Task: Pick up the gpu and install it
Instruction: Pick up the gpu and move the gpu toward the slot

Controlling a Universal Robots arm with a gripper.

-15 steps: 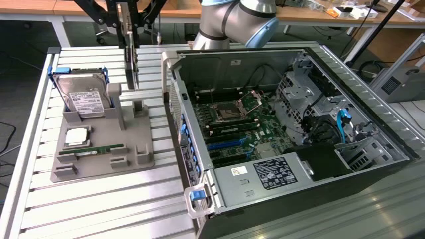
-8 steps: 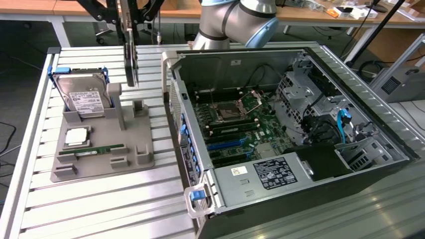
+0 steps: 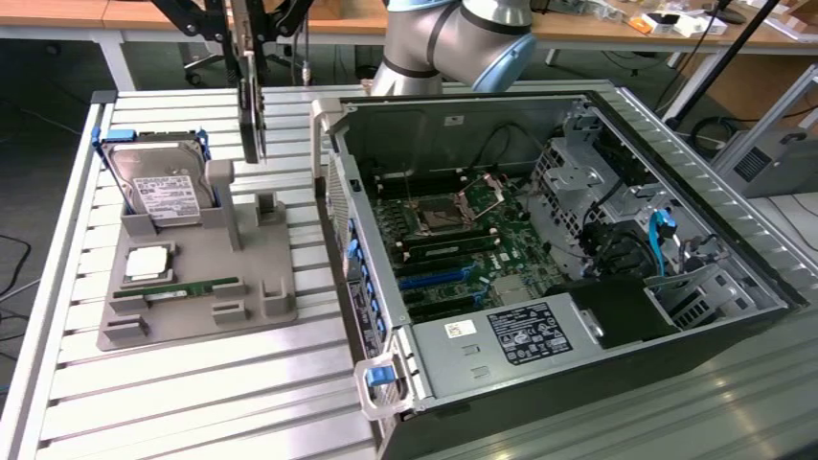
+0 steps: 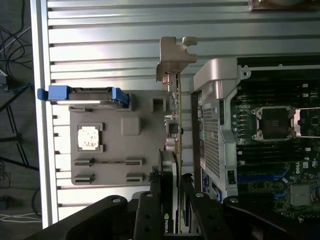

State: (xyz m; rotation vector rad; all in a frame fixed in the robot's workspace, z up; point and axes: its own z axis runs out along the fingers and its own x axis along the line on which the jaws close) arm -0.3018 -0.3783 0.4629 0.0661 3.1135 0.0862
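The gpu (image 3: 253, 105) hangs upright and edge-on, a thin card lifted high above the grey holder block (image 3: 256, 297) on the exterior view's left. My gripper (image 3: 252, 53) comes down from above and is shut on the card's upper part. In the wrist view the gpu (image 4: 175, 120) runs as a narrow strip with its silver bracket (image 4: 174, 56) at the far end. My gripper (image 4: 172, 187) clamps it between black fingers (image 4: 153, 200). The open computer case (image 3: 383, 383) lies beside the block, its motherboard (image 3: 466, 240) exposed.
On the grey block rest a silver hard drive (image 3: 163, 189) in a blue-tabbed frame, a CPU chip (image 3: 147, 261) and a green RAM stick (image 3: 192, 287). All of it stands on a slatted metal table (image 3: 192, 402). Drive cages and cables fill the case's right side (image 3: 639, 240).
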